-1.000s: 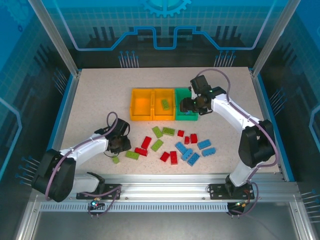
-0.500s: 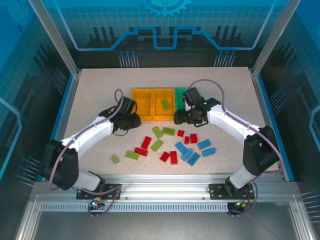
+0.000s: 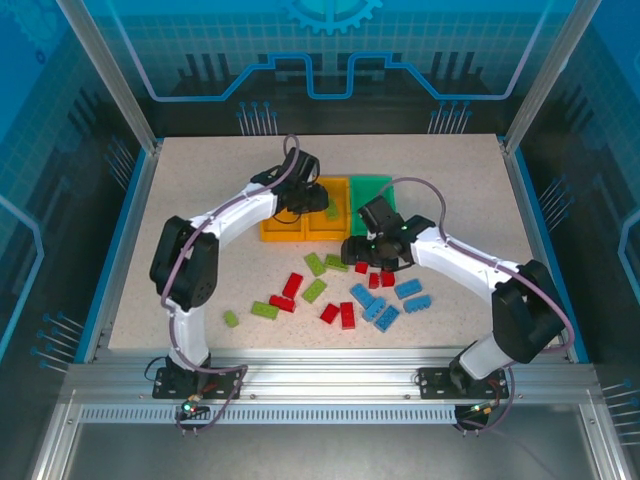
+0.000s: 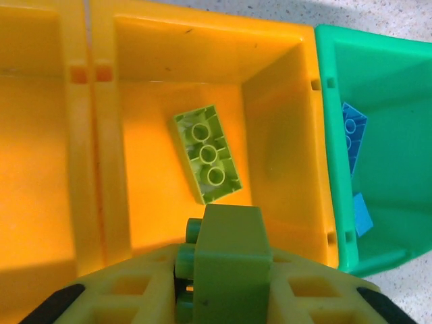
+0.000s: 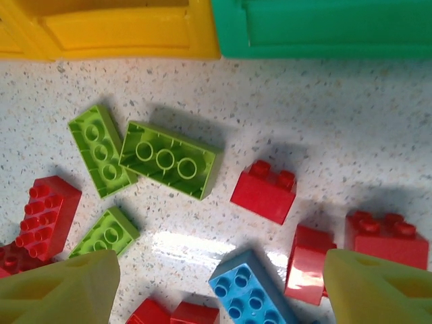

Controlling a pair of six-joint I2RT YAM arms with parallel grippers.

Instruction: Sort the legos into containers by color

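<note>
Speckled table (image 3: 180,200), near side: loose legos (image 3: 345,295) lie unsorted, in red, lime and blue. Low over them, right gripper (image 3: 358,250), back from green bin (image 3: 378,186), jaws wide, nothing held; we judge next pick beginning. Farther: left gripper (image 4: 226,270) has swung from pile to yellow bin (image 4: 283,135), clamped on lime brick (image 4: 229,253), above binned brick (image 4: 206,154) of same color. We expect drop.
</note>
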